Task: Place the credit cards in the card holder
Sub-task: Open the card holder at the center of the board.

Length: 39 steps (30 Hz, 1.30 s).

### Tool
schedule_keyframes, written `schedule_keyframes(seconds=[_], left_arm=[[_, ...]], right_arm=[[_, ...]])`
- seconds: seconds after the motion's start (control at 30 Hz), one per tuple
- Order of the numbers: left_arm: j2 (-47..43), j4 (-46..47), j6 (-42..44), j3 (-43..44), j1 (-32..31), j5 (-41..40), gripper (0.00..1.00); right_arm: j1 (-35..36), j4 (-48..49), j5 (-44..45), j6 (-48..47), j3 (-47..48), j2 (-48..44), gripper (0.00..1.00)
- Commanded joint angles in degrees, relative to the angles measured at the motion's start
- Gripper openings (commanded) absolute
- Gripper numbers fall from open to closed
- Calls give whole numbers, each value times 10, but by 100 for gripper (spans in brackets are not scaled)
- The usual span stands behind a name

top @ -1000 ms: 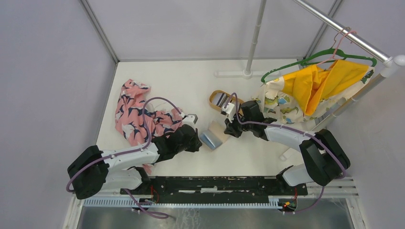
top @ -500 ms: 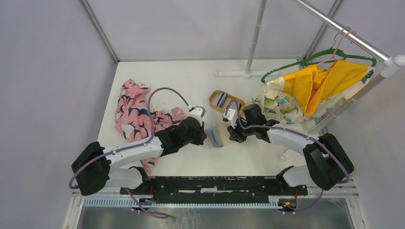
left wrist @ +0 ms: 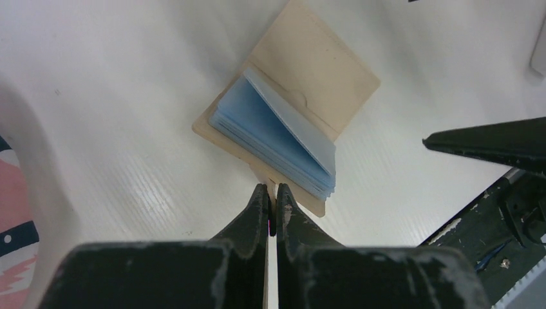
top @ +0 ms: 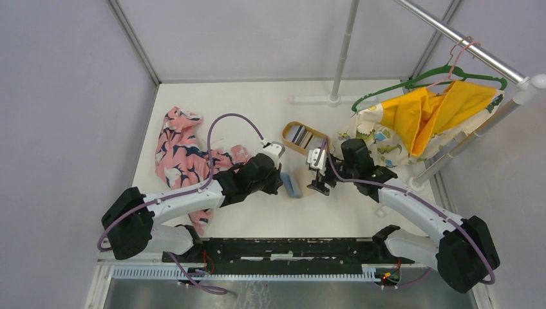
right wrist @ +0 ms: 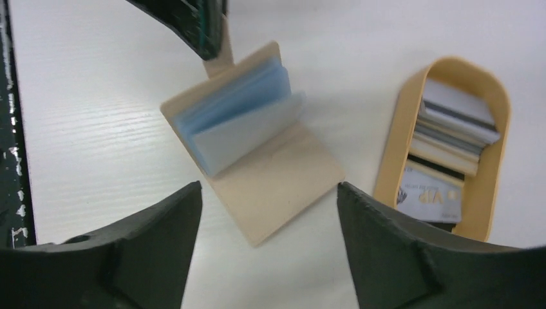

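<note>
The card holder (left wrist: 322, 71) is held open above the white table, tan covers spread and grey-blue inner panels (left wrist: 277, 132) fanned up. My left gripper (left wrist: 271, 193) is shut on the small tan tab at its near edge; from above it (top: 278, 182) sits just left of the holder (top: 291, 185). My right gripper (right wrist: 269, 193) hovers open over the tan cover (right wrist: 283, 174), fingers (right wrist: 161, 238) wide apart and holding nothing. The credit cards (right wrist: 451, 129), dark and pale, are stacked in an oval wooden-rimmed tray (right wrist: 393, 141) beyond the holder, also visible from above (top: 288, 132).
A pink patterned cloth (top: 183, 154) lies at the left by my left arm. A clothes rack with a green hanger and a yellow garment (top: 425, 116) stands at the right, over a dinosaur-print cloth (top: 376, 138). A white pole base (top: 333, 98) stands at the back.
My right gripper has opened wide and let go of the holder's tan cover, drawing back a little. The left arm has lifted the holder by its tab a little.
</note>
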Motion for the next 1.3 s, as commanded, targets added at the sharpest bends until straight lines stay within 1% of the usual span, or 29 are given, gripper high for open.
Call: schedule_keyframes(seconds=[0.0, 0.03, 0.07, 0.17, 0.2, 0.3, 0.37, 0.47, 0.57, 0.73, 0.87, 1.1, 1.27], left_arm=[[-1, 17, 35, 29, -2, 17, 2], [-3, 20, 36, 26, -2, 20, 2], [-4, 25, 35, 21, -3, 21, 2], [-8, 37, 31, 7, -2, 24, 2], [-8, 39, 29, 5, -2, 25, 2], [-12, 50, 24, -5, -2, 29, 2], [-13, 59, 22, -10, -2, 33, 2], [-14, 63, 19, -14, -2, 38, 2], [-18, 66, 17, -18, -2, 48, 2], [-29, 72, 11, -33, -3, 54, 2], [-36, 74, 7, -44, -3, 58, 2], [-40, 74, 8, -49, -3, 62, 2], [-38, 74, 9, -50, -3, 64, 2]], right_arm=[[8, 35, -108, -83, -23, -35, 87], [20, 53, -112, -99, -36, -42, 94], [34, 67, -110, -133, -53, -48, 98], [81, 119, -86, -222, -83, -43, 98], [89, 128, -86, -229, -77, -28, 98], [98, 116, -93, -211, -27, 36, 98], [102, 117, -72, -196, -10, 60, 98], [101, 145, -49, -181, -38, 62, 98], [101, 167, -50, -154, -55, 74, 98], [101, 159, -39, -133, -37, 105, 92], [102, 164, -34, -128, -41, 109, 92], [101, 184, 1, -96, -39, 111, 85], [98, 204, 21, -60, -41, 104, 75]])
